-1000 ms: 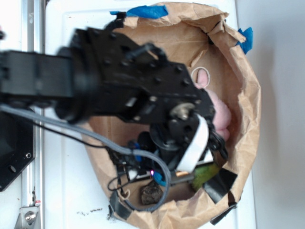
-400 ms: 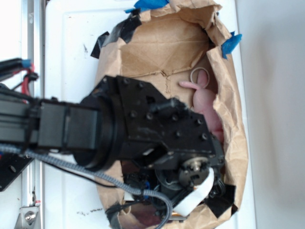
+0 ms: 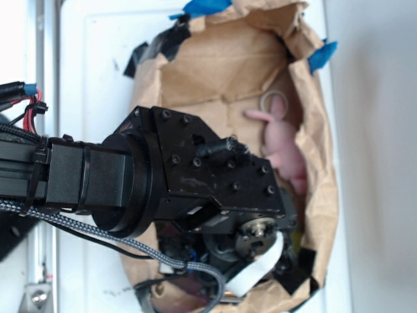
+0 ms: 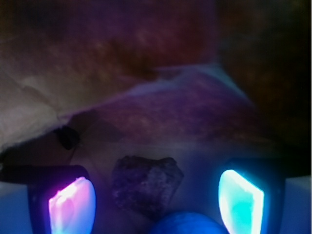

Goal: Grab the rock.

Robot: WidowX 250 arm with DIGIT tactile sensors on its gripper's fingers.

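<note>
Looking down in the exterior view, seeing the black arm sprawling over most of the brown paper bag and blocking its lower half; rock and fingertips not showing here at all, so no telling from this view how wide the gripper is standing. Noticing a pink plush toy lying against the bag's right wall, a pale ring just above it, blue tape and black tape sticking along the rim, and a braided grey cable trailing under the arm across the white table. Turning to the wrist view, finding everything dim and washed in purple, blurred at the edges. Seeing the gripper standing spread apart, pinching nothing, one finger glowing pink at lower left, the other glowing cyan at lower right. Finding the rock sitting between the two, apart from both, resting on the bag floor. Catching a blue ball cut off by the bottom edge, just below the rock and overlapping its lower right. Making out crumpled paper rising behind, and a small dark spot at left too blurred for naming.
</note>
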